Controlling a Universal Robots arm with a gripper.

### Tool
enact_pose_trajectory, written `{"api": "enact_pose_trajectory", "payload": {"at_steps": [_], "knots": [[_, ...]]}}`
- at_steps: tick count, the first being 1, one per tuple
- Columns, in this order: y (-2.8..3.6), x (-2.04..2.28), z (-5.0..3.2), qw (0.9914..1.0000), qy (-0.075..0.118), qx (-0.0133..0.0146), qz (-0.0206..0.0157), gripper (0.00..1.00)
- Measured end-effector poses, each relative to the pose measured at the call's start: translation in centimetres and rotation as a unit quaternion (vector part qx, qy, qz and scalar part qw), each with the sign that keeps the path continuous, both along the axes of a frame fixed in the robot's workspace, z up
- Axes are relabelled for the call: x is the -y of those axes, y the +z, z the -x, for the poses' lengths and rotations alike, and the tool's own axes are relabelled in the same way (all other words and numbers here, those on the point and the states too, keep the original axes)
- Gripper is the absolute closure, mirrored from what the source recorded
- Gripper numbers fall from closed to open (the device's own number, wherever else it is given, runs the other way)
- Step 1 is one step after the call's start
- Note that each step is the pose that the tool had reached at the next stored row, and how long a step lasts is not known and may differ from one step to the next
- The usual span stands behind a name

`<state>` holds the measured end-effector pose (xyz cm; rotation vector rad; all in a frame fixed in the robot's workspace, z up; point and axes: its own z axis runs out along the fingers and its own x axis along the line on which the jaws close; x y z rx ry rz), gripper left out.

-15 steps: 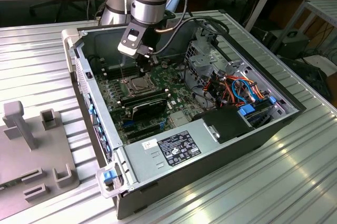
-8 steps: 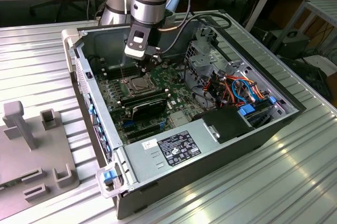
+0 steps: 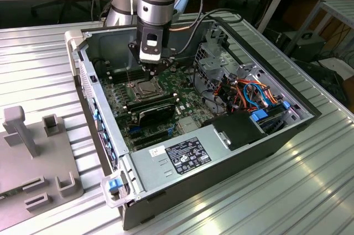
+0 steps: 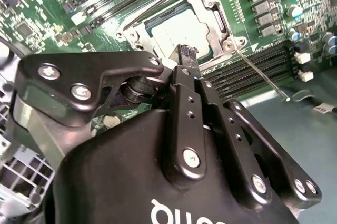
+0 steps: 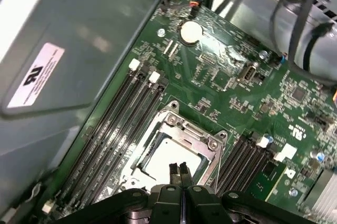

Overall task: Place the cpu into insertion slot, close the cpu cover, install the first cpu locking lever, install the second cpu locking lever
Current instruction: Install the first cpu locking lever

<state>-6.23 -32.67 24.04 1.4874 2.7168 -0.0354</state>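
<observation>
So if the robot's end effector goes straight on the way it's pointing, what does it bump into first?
Probably the flat square silver-grey cpu, near its edge. Depth is unclear, so the closed end effector might touch the thin silver metal cover frame around it first.

My gripper [image 5: 178, 166] is black and satin-smooth, fastened with shiny metal screws. The cpu [image 5: 169, 159] has a dull, smooth silver-grey metal top. The cpu cover [image 5: 197, 130] is brighter bare metal, the circuit board [image 5: 231, 92] glossy green, the table [image 3: 44, 52] ribbed matt metal.
</observation>
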Motion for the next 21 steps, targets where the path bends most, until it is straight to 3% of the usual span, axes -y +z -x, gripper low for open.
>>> {"api": "enact_pose_trajectory", "payload": {"at_steps": [6,13,15,16,18,21], "knots": [[0.06,0.00,0.01,0.99915,0.041,0.0000,0.0008,0.89],[0.07,0.00,0.01,0.99909,0.043,0.0000,0.0009,0.89],[0.07,0.00,0.01,0.99869,0.051,0.0000,0.0009,0.89],[0.07,0.00,0.01,0.99818,0.060,0.0000,0.0009,0.89],[0.03,0.00,0.01,0.99624,0.087,0.0000,0.0009,0.89],[0.02,0.00,0.01,0.99274,0.120,0.0000,0.0009,0.89]]}}
